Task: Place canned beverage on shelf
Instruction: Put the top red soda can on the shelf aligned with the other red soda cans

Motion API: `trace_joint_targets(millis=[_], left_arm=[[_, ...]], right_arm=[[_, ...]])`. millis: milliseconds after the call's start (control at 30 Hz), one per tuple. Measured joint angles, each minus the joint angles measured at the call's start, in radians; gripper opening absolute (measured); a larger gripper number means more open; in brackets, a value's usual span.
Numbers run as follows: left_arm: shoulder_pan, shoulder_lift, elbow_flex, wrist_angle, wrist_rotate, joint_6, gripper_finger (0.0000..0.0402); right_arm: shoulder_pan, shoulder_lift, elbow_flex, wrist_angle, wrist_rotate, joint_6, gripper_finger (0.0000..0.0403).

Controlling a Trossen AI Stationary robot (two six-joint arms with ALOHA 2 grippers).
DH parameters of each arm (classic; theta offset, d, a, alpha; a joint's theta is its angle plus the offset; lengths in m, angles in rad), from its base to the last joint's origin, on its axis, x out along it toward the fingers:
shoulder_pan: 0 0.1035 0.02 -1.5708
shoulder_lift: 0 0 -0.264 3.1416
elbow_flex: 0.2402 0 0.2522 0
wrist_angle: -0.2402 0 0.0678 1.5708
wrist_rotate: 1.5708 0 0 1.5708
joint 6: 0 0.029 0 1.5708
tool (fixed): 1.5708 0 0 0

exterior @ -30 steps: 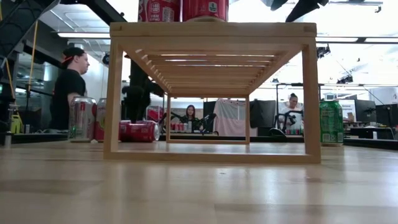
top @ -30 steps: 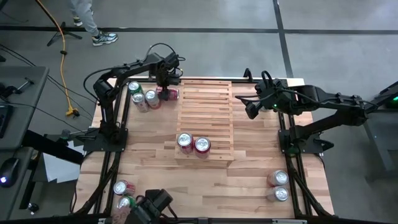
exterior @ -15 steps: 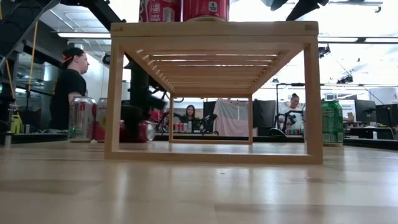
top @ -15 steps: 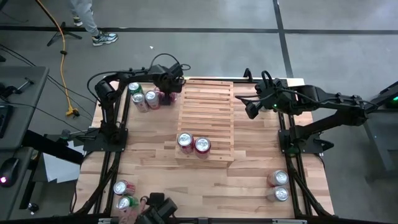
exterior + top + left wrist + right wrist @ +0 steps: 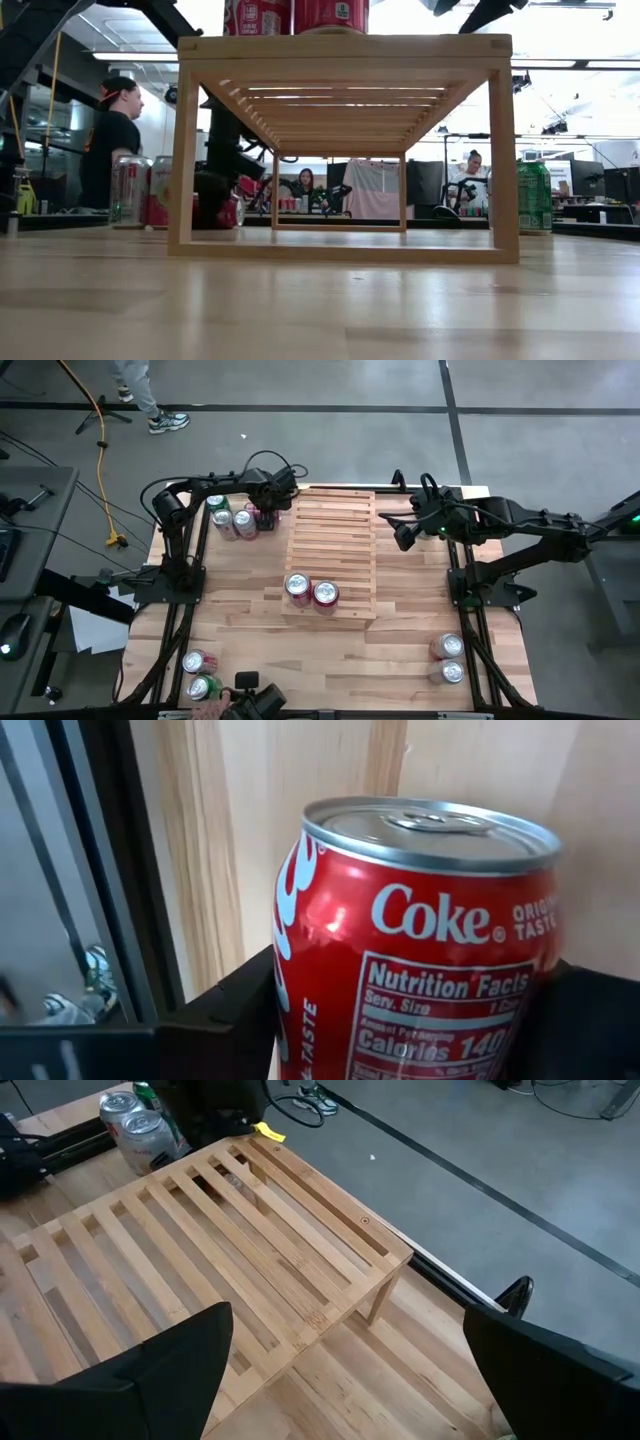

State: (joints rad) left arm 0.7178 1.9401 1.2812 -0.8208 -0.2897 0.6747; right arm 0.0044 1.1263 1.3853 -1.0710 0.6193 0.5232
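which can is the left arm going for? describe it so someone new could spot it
Start at the pale slatted shelf mid-table and go to its far-left corner, where a few cans cluster. The target is the red Coke can lying on its side between the jaws of the left gripper; the silver-topped cans beside it stand upright.

The red Coke can (image 5: 420,950) fills the space between the left gripper's fingers (image 5: 225,1010). Two upright cans (image 5: 228,520) crowd their outer side; the shelf (image 5: 330,550) edge hems the other. Slats ahead lie bare.
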Motion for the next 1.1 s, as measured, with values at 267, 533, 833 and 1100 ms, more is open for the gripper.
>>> trace_joint_targets(millis=[267, 533, 833, 1100], left_arm=[[0.003, 0.009, 0.103, -0.059, 0.015, -0.010, 0.0190], [0.011, 0.006, 0.262, -0.154, -0.013, -0.021, 0.0190], [0.071, 0.004, 0.543, -0.276, -0.036, -0.064, 0.0190], [0.147, -0.103, 0.788, -0.306, 0.440, -0.268, 0.0190]], right_arm=[[0.000, 0.000, 0.000, 0.000, 0.000, 0.019, 0.0383], [0.000, 0.000, 0.000, 0.000, 0.000, 0.018, 0.0383], [0.000, 0.000, 0.000, 0.000, 0.000, 0.009, 0.0383], [0.000, 0.000, 0.000, 0.000, 0.002, -0.027, 0.0383]])
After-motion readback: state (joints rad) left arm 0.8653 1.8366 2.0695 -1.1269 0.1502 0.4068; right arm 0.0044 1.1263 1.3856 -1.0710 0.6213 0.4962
